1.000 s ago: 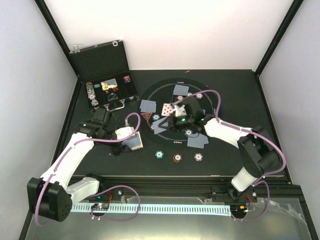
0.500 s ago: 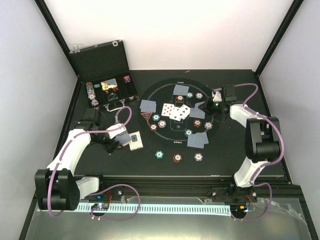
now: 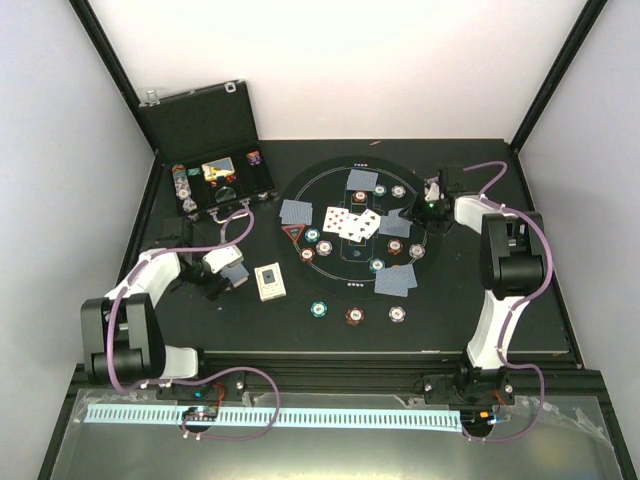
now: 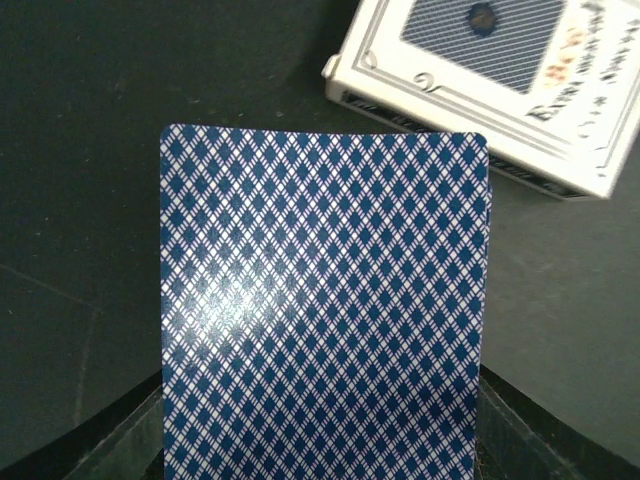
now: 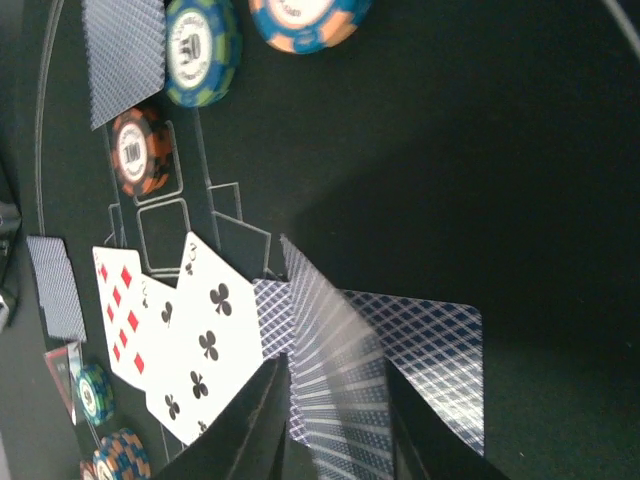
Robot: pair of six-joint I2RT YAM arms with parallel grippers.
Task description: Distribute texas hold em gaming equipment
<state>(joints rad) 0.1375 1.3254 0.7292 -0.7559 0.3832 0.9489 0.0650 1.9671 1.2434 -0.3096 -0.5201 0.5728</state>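
Playing cards [image 3: 351,222], chips [image 3: 319,308] spread on round mat [image 3: 325,185]; black counter [image 3: 500,300], white walls around. Left hand [image 3: 230,273] clamps blue-backed card [image 4: 325,300], long axis pointing toward card box [image 4: 500,80]. Right hand [image 3: 425,210] narrow around blurred card [image 5: 335,390] tilted on edge; grip unclear.

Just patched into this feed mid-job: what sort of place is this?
Probably a robot test cell staged as a poker table: bare white walls, a round black mat with dealt playing cards and chips, and an open chip case.
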